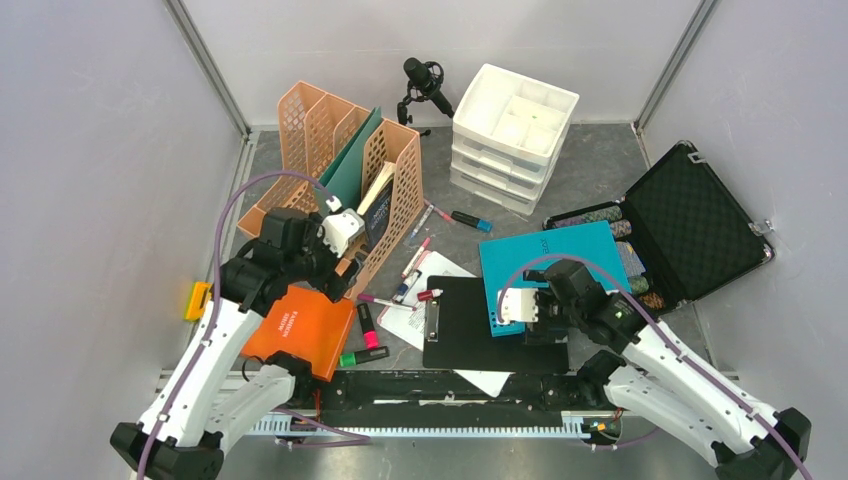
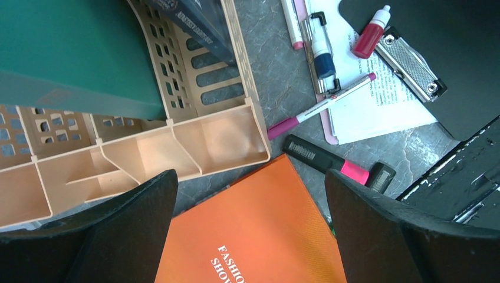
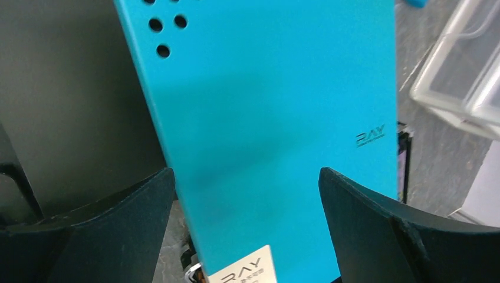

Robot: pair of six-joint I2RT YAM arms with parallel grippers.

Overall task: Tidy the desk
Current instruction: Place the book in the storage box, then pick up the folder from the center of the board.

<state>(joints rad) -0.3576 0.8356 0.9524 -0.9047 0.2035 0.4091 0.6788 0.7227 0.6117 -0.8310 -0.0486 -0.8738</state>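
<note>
your right gripper (image 3: 244, 174), jaws spread wide, over the turquoise folder (image 3: 271, 112) marked "ray"; dark flat board (image 3: 71, 88) at left.

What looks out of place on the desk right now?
Pens and highlighters lie scattered loose on the desk between the peach file rack and the black clipboard. The teal folder sits askew, one corner overlapping the clipboard.

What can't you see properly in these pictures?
- Orange folder: left wrist view, title cut off by the bottom edge.
- Printed paper: top view, mostly under the black clipboard; words too small.
- Case: top view, the blue folder covers part of its contents.
- Desk: right wrist view, blue folder fills most of the picture, hiding what lies beneath.
</note>
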